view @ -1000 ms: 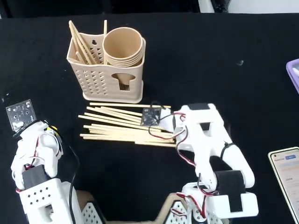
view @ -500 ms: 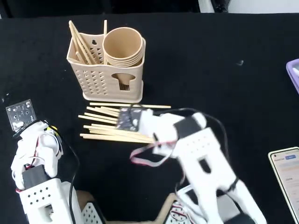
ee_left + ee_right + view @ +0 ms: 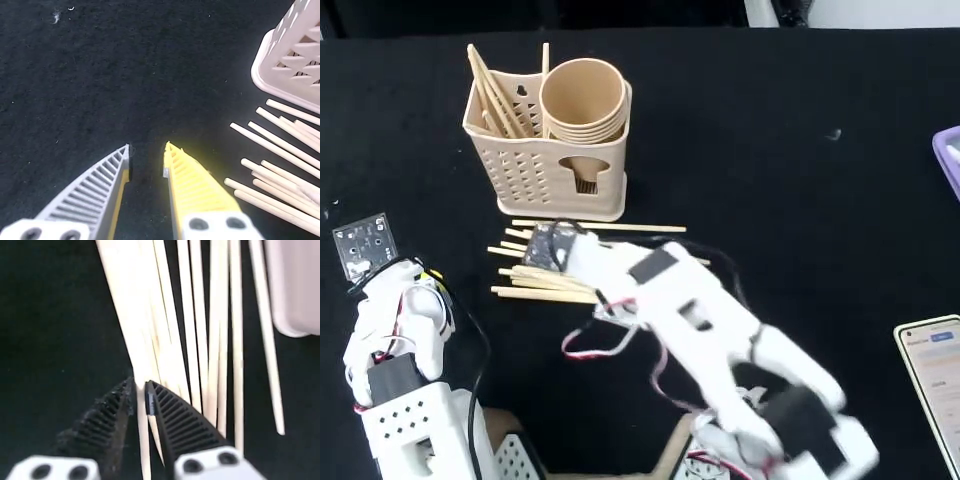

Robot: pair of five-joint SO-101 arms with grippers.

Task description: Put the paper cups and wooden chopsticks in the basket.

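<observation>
On the black surface [image 3: 800, 150], my right claw [image 3: 140, 385] is empty over the wooden chopsticks [image 3: 525, 283] lying between the near edge and the basket [image 3: 545, 165] of paper cups [image 3: 582, 95]; I judge a slow, level lift of one will leave its neighbours undisturbed.

Black cloth table [image 3: 800, 150]; pale strip [image 3: 880, 12] beyond, maybe wall.

Right arm [image 3: 692, 312] overhangs chopsticks [image 3: 542, 293]; basket [image 3: 535, 178] just behind.
</observation>
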